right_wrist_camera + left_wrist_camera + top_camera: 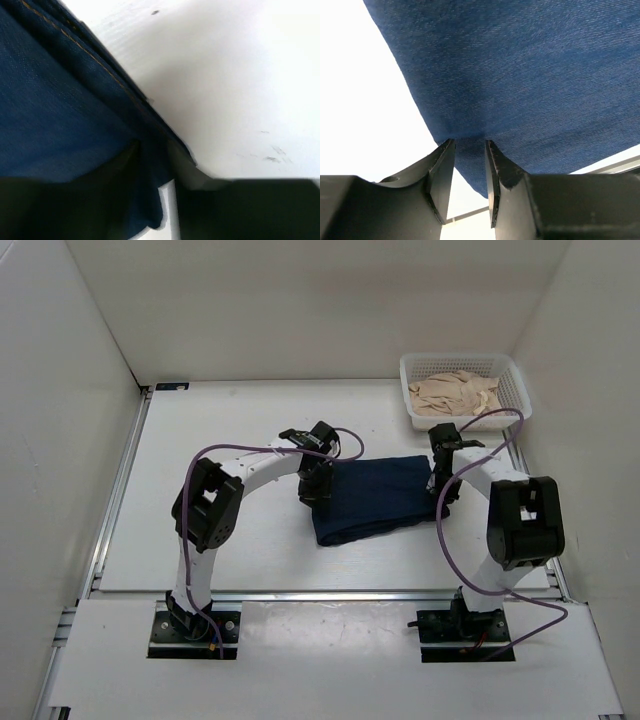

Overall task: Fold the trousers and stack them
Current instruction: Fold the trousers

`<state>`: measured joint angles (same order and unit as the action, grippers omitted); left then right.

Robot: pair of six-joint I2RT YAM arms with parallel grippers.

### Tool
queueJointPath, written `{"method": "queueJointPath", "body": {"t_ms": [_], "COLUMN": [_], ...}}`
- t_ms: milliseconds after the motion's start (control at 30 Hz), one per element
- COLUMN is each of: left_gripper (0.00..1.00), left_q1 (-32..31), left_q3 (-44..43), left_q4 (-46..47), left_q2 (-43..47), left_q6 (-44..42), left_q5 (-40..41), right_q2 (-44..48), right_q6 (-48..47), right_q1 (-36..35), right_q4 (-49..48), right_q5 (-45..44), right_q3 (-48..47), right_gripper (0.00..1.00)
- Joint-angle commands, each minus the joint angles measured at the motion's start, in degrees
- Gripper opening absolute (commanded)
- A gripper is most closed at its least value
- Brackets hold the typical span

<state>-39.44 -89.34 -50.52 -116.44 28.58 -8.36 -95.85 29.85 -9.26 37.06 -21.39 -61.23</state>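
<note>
The dark navy denim trousers (375, 495) lie folded into a rough rectangle in the middle of the white table. My left gripper (318, 490) is at their left edge. In the left wrist view its jaws (469, 142) pinch a puckered fold of the denim (520, 75). My right gripper (441, 490) is at their right edge. In the right wrist view it (152, 145) is shut on a seamed edge of the trousers (55, 115), with cloth hanging between the fingers. Pockets and label are hidden.
A white mesh basket (521, 390) with beige cloth (455, 392) in it stands at the back right, just behind my right arm. White walls enclose the table on the left, back and right. A metal rail (330, 594) runs along the near edge.
</note>
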Motion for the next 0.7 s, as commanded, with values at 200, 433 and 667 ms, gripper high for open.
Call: {"method": "queueJointPath", "body": {"t_ms": [200,433,667], "left_gripper": [0.44,0.45,0.54], "left_q1": [0.6,6.6,11.8], "left_q3": [-0.8,-1.4,-3.9], "left_q4": [-1.3,-3.0,-9.1], "left_q2": [5.1,7.8,15.9], "left_q6": [-0.1,-2.7,-5.5], "left_q5": [4.5,6.7,10.3], "right_q2": [-1.5,3.0,11.3], "right_q6": [1.3,7.2,5.2], "right_q1": [0.7,-9.9,-11.5], "right_q4": [-5.8,-6.0,3.6], "right_q5": [15.8,22.0,11.3], "right_q3": [4.4,3.8,-5.2], "right_gripper": [0.0,0.0,0.78]}}
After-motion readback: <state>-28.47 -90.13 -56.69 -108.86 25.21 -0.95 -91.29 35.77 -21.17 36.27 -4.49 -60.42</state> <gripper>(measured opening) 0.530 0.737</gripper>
